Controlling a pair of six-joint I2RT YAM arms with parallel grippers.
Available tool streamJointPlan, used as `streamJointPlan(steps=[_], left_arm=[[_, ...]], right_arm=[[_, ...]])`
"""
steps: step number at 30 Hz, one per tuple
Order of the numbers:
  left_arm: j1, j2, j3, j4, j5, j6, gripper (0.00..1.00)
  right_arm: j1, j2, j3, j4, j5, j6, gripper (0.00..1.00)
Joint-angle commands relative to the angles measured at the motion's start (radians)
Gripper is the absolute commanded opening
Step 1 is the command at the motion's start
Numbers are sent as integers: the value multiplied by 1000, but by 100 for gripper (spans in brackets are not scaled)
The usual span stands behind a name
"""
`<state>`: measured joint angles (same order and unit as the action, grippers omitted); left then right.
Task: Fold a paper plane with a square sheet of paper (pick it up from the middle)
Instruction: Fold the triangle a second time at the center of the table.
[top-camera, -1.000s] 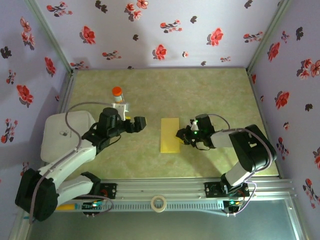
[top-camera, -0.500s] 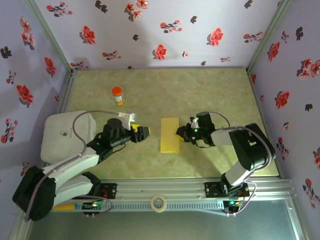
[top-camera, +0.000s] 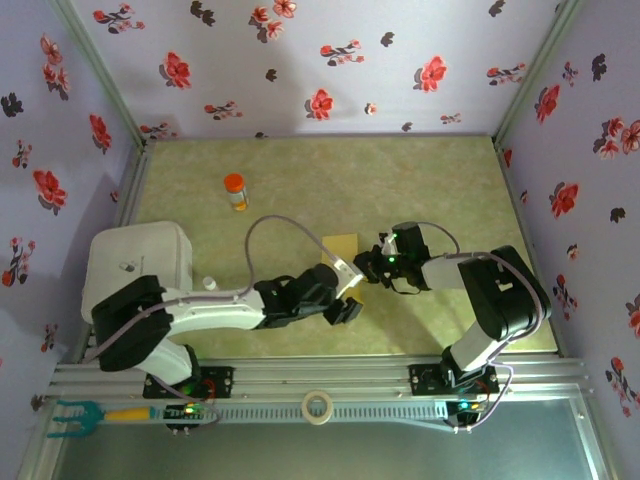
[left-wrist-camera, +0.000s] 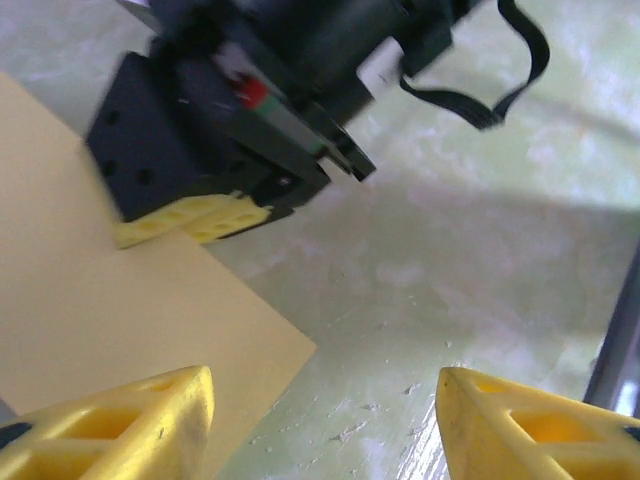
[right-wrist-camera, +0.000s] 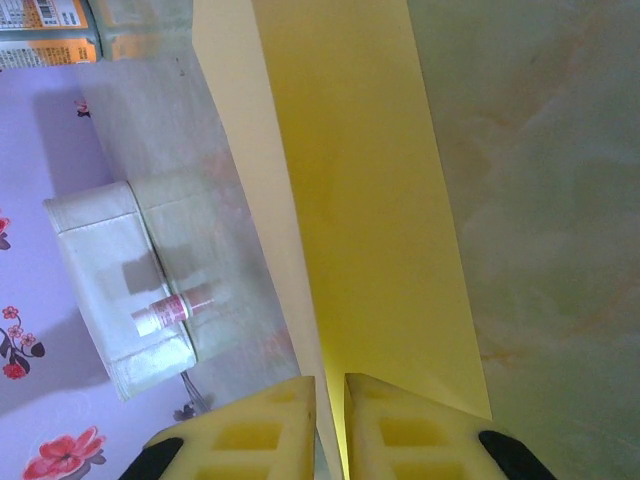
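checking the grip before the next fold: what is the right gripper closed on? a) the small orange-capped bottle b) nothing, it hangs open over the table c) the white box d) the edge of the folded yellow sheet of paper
d: in the right wrist view the right gripper has its yellow fingers pinched on the edge of the folded yellow sheet of paper, while the small orange-capped bottle stands apart, toward the table's back left.

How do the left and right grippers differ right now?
The left gripper stands open with nothing gripped; the right gripper is shut on the square sheet of paper. The left hovers at the sheet's near corner, while the right holds its right edge. Both have yellow fingers.
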<state>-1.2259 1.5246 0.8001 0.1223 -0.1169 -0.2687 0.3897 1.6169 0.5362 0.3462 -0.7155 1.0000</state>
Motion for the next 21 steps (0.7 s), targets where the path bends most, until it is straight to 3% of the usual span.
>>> streamJointPlan(steps=[1, 10, 16, 21], left_arm=[[-44, 63, 72, -123, -167, 132, 60], [-91, 186, 165, -194, -228, 201, 66], [-100, 246, 220, -258, -358, 162, 68], [-100, 250, 212, -239, -378, 149, 67]], right_arm=[[-6, 1, 5, 8, -22, 13, 16], [-6, 5, 2, 14, -16, 21, 15], [-6, 3, 2, 17, -18, 25, 15], [-6, 5, 2, 14, -19, 23, 15]])
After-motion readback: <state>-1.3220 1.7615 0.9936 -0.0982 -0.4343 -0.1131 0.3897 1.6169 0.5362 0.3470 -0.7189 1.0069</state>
